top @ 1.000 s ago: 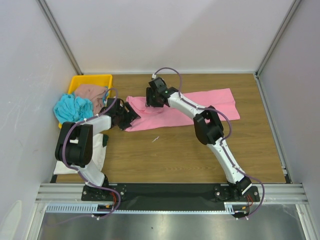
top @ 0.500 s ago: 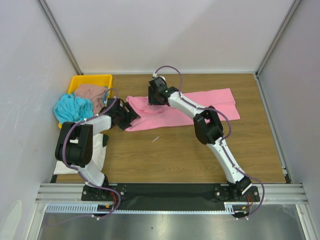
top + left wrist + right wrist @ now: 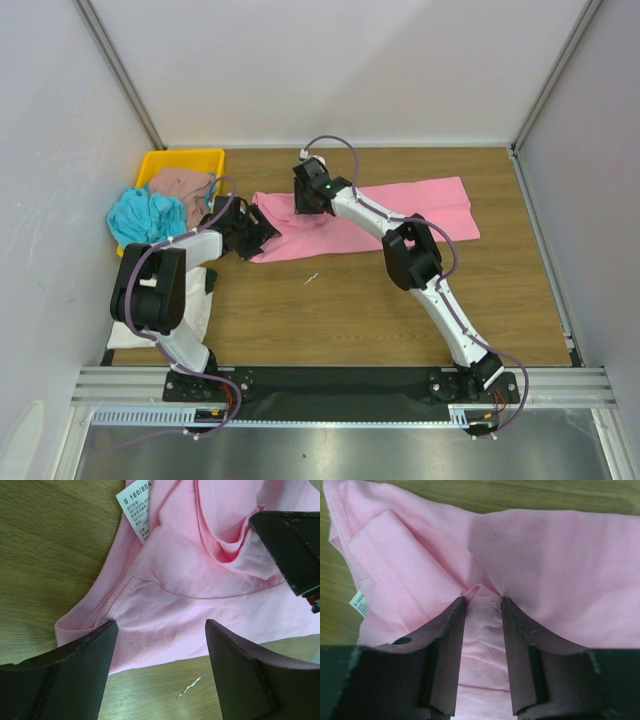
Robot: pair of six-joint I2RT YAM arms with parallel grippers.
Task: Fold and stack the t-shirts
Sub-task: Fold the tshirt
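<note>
Grip by right gripper (image 3: 483, 602) on pink shirt (image 3: 560, 565): narrow, with a raised ridge of cloth squeezed between both fingers. Set down on the rumpled left end, near the far edge.

Same pink shirt spread lengthwise across far half of table (image 3: 350, 320), right part flat, left part folded over on itself in soft creases.

Left gripper (image 3: 160, 630) just beside, low at the near-left corner of the pink shirt, wide, nothing between its fingers; only hem and bare wood under the gap. Size label (image 3: 136, 510) at the cloth's edge, partly over wood. Small white scrap (image 3: 312, 278) on table just near of the hem.

Turquoise shirt (image 3: 145, 215) bunched at far left, draped over left rim of yellow tray (image 3: 190, 157). Brown-pink shirt (image 3: 182, 185) crumpled in the tray, touching the turquoise one.

Cream shirt (image 3: 195, 300) at table's near-left corner, mostly hidden under left arm (image 3: 150, 290), bit of dark trim showing at its right edge.
</note>
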